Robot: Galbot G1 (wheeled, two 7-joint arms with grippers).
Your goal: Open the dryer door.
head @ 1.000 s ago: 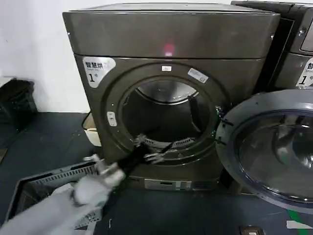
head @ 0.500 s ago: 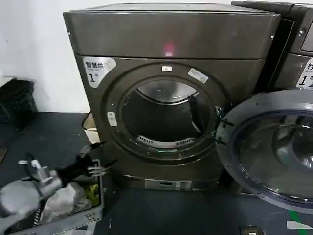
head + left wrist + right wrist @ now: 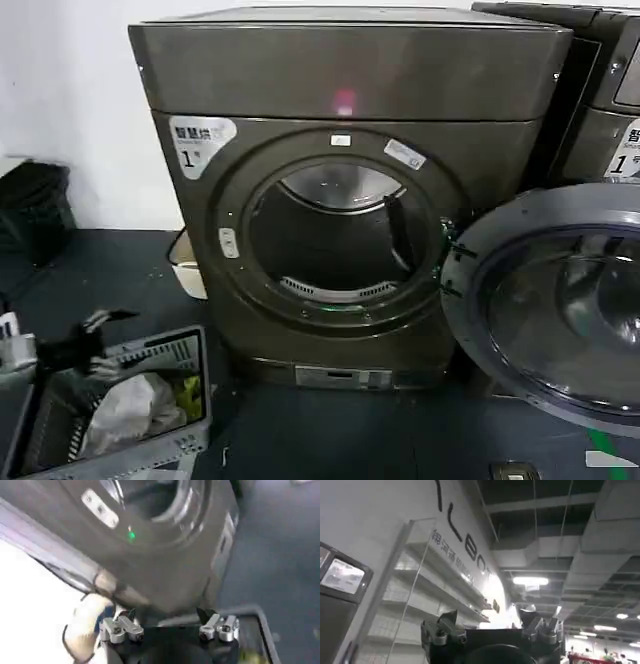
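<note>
- At the centre of the head view, the dryer (image 3: 350,190) is seen standing on the dark floor (image 3: 110,275), against a white wall (image 3: 70,100), with a pink light lit on its front.
- To its right, the dryer door (image 3: 545,300) is swung fully open, hinged at the right edge of the round opening, its grey inner face turned outward.
- A second machine (image 3: 605,90) is partly seen behind the door.
- A grey basket (image 3: 150,435) holding laundry is set on the floor at the lower left.
- The left gripper (image 3: 95,335) is held above the basket, well apart from the dryer, its fingers spread open and empty.
- The right gripper (image 3: 492,625) is pointed up at a ceiling, fingers apart, nothing held.
</note>
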